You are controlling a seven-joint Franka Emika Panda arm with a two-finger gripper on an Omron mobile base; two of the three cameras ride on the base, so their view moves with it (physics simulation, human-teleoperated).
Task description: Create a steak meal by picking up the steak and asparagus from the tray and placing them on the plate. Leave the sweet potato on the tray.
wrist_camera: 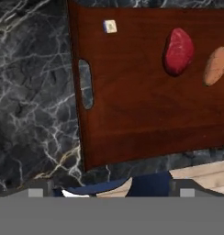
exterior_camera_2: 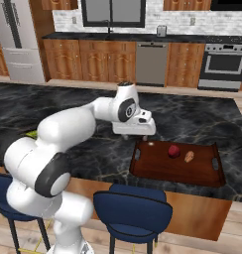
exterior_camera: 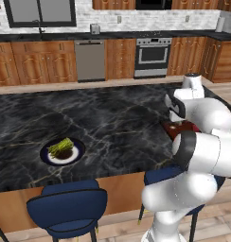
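Dark red and roundish, the steak (exterior_camera_2: 174,151) is the lump we have to take next; it lies on the flat reddish-brown wooden tray (exterior_camera_2: 157,166) with its raised rim, just beside the small orange-tan oval sweet potato (exterior_camera_2: 189,156), the two close but, as far as we can tell, not touching. In the hand view the steak (wrist_camera: 179,51) sits toward the upper right of the tray (wrist_camera: 146,110), the sweet potato (wrist_camera: 216,65) at its right, and a tiny pale cube (wrist_camera: 110,26) lies apart near the tray's far corner. The bundle of light green asparagus (exterior_camera: 60,146) stalks already lies on the round plate (exterior_camera: 47,155) with the navy rim, well apart on the dark marble island counter (exterior_camera: 103,118).

Our two-finger gripper (exterior_camera_2: 134,134) hangs over the counter at the tray's handle end, jaws spread wide and holding nothing.

We judge the steak light, somewhat soft and perhaps slick, a low rounded lump that could squirt out of a shallow pinch; we would come straight down and close across its narrower width, fingers low on its flanks, near the board. We would turn the pinch so that neither finger drops on the sweet potato's side; that piece must stay put, and a nudge could roll it.
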